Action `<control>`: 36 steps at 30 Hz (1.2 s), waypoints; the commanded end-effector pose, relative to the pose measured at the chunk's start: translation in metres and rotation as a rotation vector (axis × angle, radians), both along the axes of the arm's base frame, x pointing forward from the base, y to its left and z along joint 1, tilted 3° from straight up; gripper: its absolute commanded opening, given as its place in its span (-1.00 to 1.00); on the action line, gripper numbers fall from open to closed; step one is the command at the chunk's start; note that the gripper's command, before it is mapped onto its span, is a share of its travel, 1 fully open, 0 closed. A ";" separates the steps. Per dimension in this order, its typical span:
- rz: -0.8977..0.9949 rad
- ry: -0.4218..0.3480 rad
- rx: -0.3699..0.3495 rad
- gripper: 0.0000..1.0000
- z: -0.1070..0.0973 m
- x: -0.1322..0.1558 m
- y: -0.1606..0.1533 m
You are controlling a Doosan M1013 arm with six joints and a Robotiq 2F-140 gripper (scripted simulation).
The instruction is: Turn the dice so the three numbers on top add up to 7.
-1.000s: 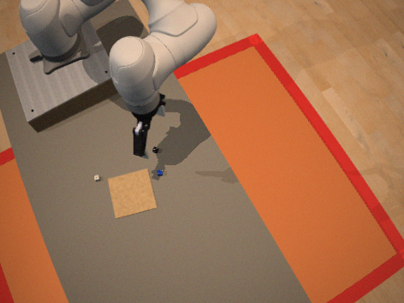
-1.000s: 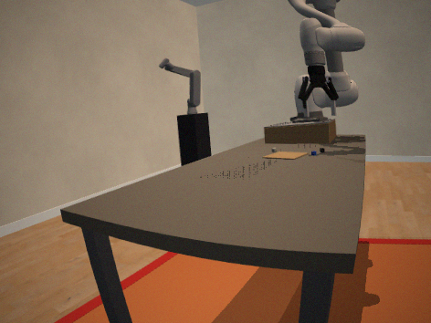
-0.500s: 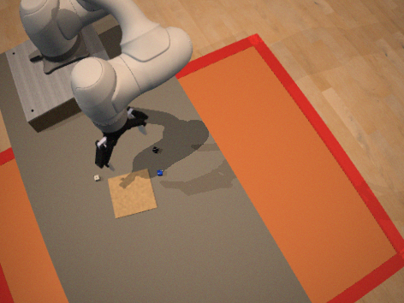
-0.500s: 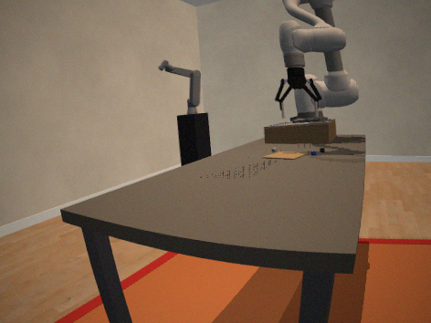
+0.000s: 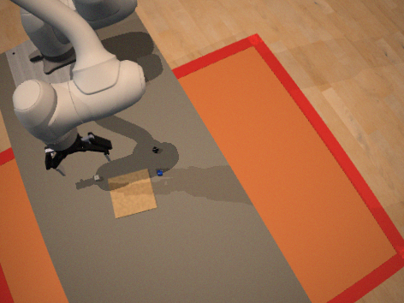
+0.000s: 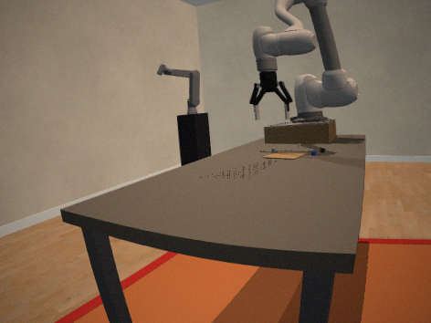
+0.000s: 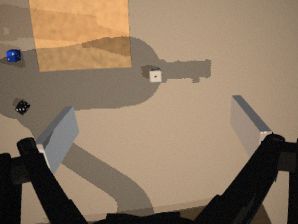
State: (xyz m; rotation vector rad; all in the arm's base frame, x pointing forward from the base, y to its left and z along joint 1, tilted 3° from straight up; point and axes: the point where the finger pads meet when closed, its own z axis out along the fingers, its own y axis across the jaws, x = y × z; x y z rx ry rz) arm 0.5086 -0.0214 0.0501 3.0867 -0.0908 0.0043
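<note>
The tan mat [image 5: 132, 193] lies flat on the grey table; it also shows in the wrist view [image 7: 80, 16] and far off in the exterior view [image 6: 283, 155]. No die is on it. A white die [image 5: 97, 177] sits on the table just left of the mat, also seen in the wrist view [image 7: 154, 76]. A blue die [image 5: 159, 173] [image 7: 13, 55] sits just off the mat's far right corner. A black die [image 5: 155, 149] [image 7: 23, 106] lies farther back. My gripper [image 5: 81, 158] [image 7: 152, 114] [image 6: 271, 107] hangs high above the table, left of the mat, open and empty.
The arm's base block [image 6: 299, 131] stands at the far end of the table. Orange floor zones with red borders [image 5: 278, 171] flank the table. A second small arm on a black pedestal [image 6: 194, 137] stands beside the table.
</note>
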 end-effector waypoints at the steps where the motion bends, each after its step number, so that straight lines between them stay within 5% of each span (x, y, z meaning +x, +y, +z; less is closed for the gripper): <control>1: -0.006 -0.001 -0.001 1.00 0.000 0.000 -0.002; 17: 0.061 0.003 -0.001 1.00 -0.002 0.000 -0.002; 36: 0.870 0.047 -0.003 1.00 -0.022 0.001 -0.003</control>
